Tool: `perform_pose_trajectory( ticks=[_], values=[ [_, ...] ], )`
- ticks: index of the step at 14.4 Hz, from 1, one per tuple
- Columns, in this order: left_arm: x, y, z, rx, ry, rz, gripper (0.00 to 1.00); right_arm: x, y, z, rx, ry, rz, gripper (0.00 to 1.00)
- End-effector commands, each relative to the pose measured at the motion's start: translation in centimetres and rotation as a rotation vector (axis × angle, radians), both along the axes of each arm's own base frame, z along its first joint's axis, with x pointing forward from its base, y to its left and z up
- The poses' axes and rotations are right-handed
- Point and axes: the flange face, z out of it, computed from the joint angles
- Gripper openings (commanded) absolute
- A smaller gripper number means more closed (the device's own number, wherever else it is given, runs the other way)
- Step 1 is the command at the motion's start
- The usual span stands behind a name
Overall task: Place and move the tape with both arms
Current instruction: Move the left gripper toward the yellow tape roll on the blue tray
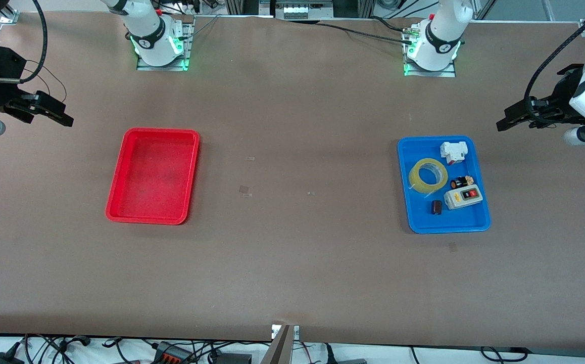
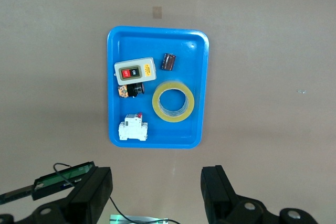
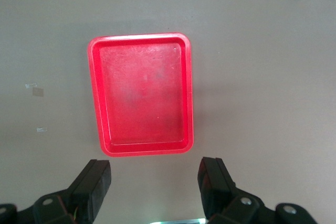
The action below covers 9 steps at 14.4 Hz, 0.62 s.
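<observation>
**Tape move: nothing started yet, as far as the pictures show**

Going big to small. The wide brown table [image 1: 292,263] carries 2 trays. The red rectangular plastic tray [image 1: 153,174] sits toward the right arm's end and has nothing in it. The blue rectangular plastic tray [image 1: 408,212] sits toward the left arm's end and holds all 5 small items.

Both white jointed arms hang up high at the table's ends. The left gripper [image 2: 157,195] hovers over bare table just beside the blue tray, its black fingers spread wide, nothing between them. The right gripper [image 3: 155,187] hovers over bare table beside the red tray, fingers spread and empty too.

The roll of translucent yellow tape [image 1: 428,175] lies flat in the blue tray, untouched, near a grey switch box with a red button [image 1: 463,196], a white breaker-like block [image 1: 453,150], a small dark cylinder [image 1: 461,182] and a small dark brown piece [image 1: 437,207].

So progress looks like 0: the grasp, lift, any handover and the placing are all still to do.
</observation>
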Motion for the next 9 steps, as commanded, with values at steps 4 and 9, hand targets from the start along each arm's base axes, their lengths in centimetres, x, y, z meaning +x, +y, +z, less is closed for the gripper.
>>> perform_pose_trajectory(
  ticks=[4,9],
  values=[
    [-0.9,0.0,0.6,-0.016,-0.003,-0.021,1.0,-0.2,0.1,0.5,0.009,-0.016,0.017,0.98],
    [0.0,-0.6,-1.0,-0.01,0.029,-0.03,1.0,0.1,0.3,0.3,0.009,-0.024,0.017,0.98]
  ],
)
